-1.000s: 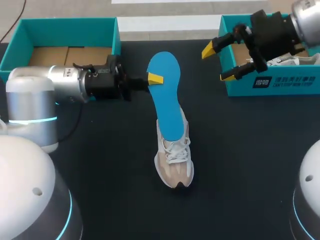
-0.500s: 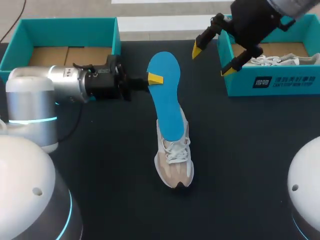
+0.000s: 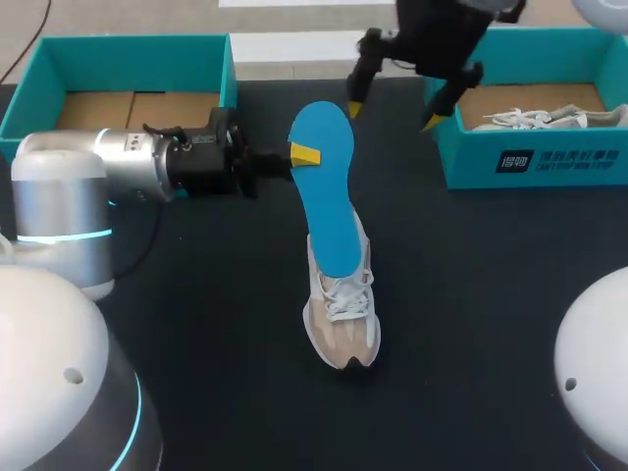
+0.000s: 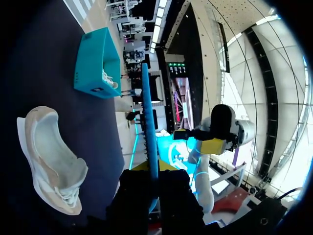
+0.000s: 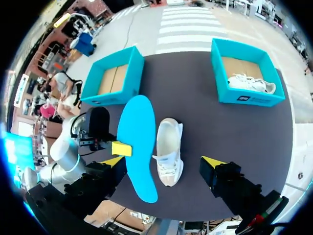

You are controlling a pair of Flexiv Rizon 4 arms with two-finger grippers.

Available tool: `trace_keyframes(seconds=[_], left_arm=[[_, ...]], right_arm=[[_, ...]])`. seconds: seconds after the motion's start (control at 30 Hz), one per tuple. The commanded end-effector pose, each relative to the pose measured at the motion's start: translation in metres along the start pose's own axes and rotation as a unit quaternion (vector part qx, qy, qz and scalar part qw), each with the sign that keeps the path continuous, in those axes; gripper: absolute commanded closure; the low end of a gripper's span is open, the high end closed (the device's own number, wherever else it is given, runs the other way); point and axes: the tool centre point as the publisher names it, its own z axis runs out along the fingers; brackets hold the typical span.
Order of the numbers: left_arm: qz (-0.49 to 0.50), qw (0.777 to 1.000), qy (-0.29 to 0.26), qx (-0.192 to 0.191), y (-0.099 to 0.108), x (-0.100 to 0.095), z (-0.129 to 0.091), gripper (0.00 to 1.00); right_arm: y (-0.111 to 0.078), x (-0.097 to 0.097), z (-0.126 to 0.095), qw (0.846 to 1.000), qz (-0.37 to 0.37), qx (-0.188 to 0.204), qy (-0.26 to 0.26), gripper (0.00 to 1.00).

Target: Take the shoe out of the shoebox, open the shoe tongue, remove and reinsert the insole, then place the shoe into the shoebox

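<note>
Left gripper [image 3: 304,155] clamped on edge of smooth blue oblong insole [image 3: 329,201], over heel of beige mesh shoe [image 3: 341,314] at centre; right gripper [image 3: 391,115] fingers apart, beyond insole's far tip; teal cardboard shoebox [image 3: 535,162] far right.

**Robot test bench in a lab**

This is a robotics lab station rather than a home or a shop. A plain black counter [image 3: 196,324] carries only staged props: two open teal cardboard shoeboxes, one at the left [image 3: 132,49] and one at the right [image 3: 535,162], and a beige-and-white sneaker [image 3: 341,319]. Two machine arms stand at it, the silver left arm [image 3: 108,165] and the right arm [image 3: 589,12], beside a white domed housing [image 3: 49,392] with a glowing blue ring. The left gripper [image 3: 302,157] pinches a blue foam insole [image 3: 329,196]. The right gripper [image 3: 391,113] hangs with its fingers spread.
</note>
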Motion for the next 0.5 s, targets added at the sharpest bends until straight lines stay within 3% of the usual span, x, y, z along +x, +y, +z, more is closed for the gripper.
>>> trace_keyframes(seconds=[0.03,0.27,0.5], left_arm=[[0.0,1.0,0.0,0.001,0.001,0.0,0.0,1.0],[0.0,1.0,0.0,0.001,0.001,0.0,0.0,1.0],[0.0,1.0,0.0,0.001,0.001,0.0,0.0,1.0]], right_arm=[[0.0,0.017,0.0,0.984,-0.017,0.004,-0.179,0.0],[0.0,0.033,0.006,0.98,-0.013,0.019,-0.196,0.0],[-0.003,0.036,0.009,0.979,-0.005,-0.018,-0.203,0.0]])
